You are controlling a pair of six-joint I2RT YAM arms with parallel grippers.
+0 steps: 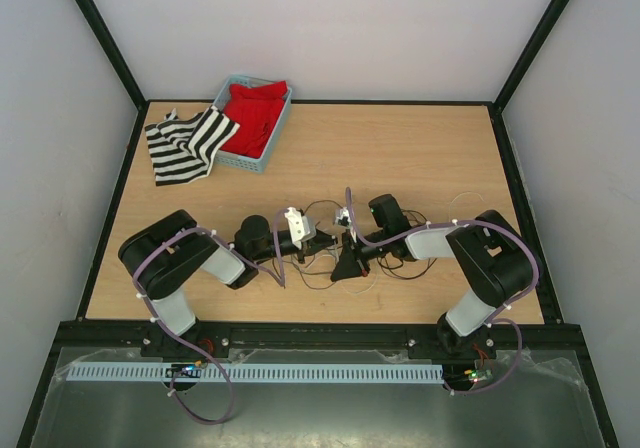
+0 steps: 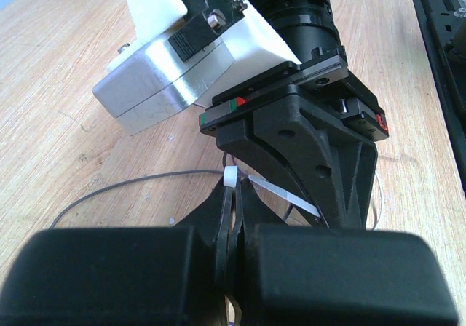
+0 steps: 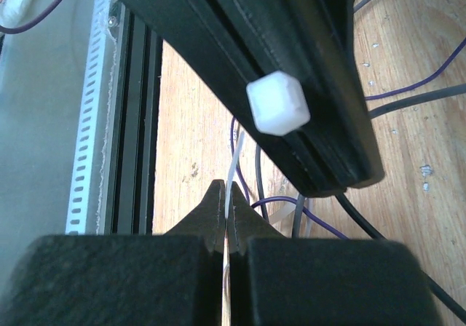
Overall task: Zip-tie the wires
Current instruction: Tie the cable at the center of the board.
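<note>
Overhead and wrist views. The tabletop (image 1: 420, 158) carries, at 11 o'clock, a blue basket (image 1: 268, 140) of red cloth with a striped cloth (image 1: 185, 146) at its 9 o'clock, both well apart from the work. The two arms meet just toward 6 o'clock from centre. The left claw (image 2: 231, 195) is clenched on the square head of the zip tie (image 2: 284, 195). The right claw (image 3: 227, 204), at its 6 o'clock, is clenched on the strap's free tail, so that head and tail are held steady for pulling. The wires (image 2: 145, 178) lie in loose loops on the tabletop beneath and around both claws. Whether the strap already encircles them cannot be told.
</note>
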